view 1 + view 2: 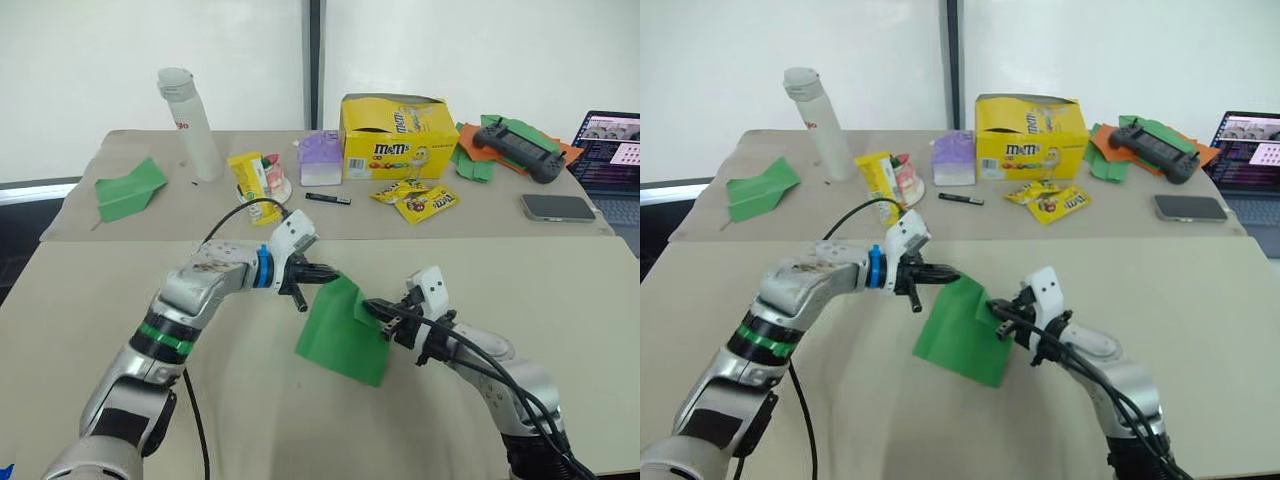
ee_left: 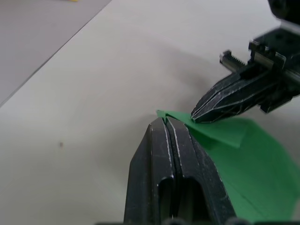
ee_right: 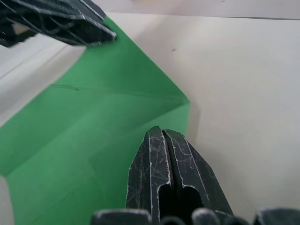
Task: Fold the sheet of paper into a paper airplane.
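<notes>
Lifted off table (image 1: pixel 120 300) for folding: sheet of paper (image 1: pixel 340 335) | left gripper (image 1: pixel 328 272) clamped at 12 o'clock corner | right gripper (image 1: pixel 372 307) clamped at 3 o'clock edge, bracing crease

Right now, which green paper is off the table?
The sheet of paper pinched between both grippers' fingers, left gripper, right gripper. The folded plane and scraps lie flat.

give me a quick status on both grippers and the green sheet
Left gripper shut on sheet of paper, top corner. Right gripper shut on its right edge. Sheet lifted, partly creased. Nothing in the way.
</notes>
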